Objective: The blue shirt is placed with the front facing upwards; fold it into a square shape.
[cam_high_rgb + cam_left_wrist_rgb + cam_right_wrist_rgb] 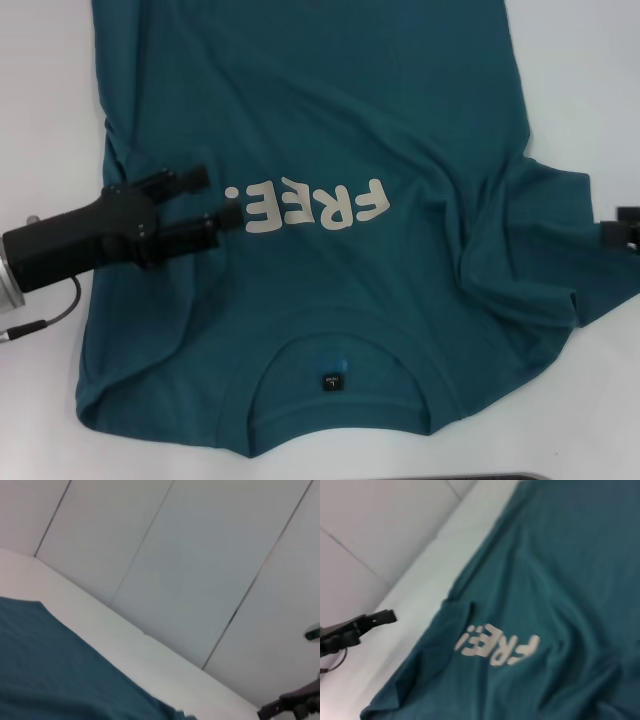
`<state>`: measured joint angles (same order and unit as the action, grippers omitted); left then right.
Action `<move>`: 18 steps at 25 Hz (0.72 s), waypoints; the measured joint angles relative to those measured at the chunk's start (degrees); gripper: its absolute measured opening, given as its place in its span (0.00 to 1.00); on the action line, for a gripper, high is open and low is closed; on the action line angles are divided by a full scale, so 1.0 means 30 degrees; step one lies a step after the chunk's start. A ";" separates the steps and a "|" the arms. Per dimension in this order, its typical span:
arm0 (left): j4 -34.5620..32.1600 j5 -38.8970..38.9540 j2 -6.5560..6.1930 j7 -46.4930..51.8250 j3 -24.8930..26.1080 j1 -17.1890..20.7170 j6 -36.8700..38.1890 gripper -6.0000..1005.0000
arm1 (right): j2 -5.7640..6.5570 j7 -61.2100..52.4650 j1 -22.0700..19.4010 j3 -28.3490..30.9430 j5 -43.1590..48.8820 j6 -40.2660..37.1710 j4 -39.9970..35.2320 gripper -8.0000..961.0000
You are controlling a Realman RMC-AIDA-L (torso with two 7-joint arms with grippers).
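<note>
The blue shirt [330,120] lies front up on the white table, its collar [335,375] with a small dark label toward me and the cream "FREE!" letters [305,205] upside down. My left gripper [220,197] hovers open over the shirt's left side, just beside the letters, with nothing between its fingers. Only a black sliver of my right gripper [628,228] shows at the right edge, next to the spread right sleeve [555,240]. The right wrist view shows the shirt [545,605] and, farther off, the left gripper [362,625]. Teal cloth [60,670] fills the left wrist view's corner.
White table [50,100] surrounds the shirt on the left, on the right and in front of the collar. A dark cable [45,318] loops beside the left arm. Pale wall panels [190,555] stand behind the table. The shirt's left edge is wrinkled [118,150].
</note>
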<state>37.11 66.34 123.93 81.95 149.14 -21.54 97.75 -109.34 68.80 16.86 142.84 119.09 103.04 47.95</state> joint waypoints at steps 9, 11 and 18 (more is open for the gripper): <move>-0.0100 -0.0857 -0.0007 -0.0127 -0.1330 0.0057 -0.1255 0.88 | -0.0152 -0.0922 0.0026 0.3343 0.3325 0.0071 0.0688 0.93; -0.0142 -0.0872 0.0022 -0.0130 -0.1437 0.0018 -0.1342 0.88 | -0.0222 -0.1124 0.0144 0.3416 0.3899 -0.0428 0.0602 0.93; -0.0318 -0.0876 0.0033 -0.0121 -0.1572 -0.0078 -0.1391 0.88 | -0.0839 -0.1190 0.0668 0.3309 0.4606 -0.1694 0.0392 0.93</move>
<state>36.16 63.71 124.03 81.59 144.42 -21.77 93.58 -111.86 65.23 18.86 152.77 132.91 97.96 49.13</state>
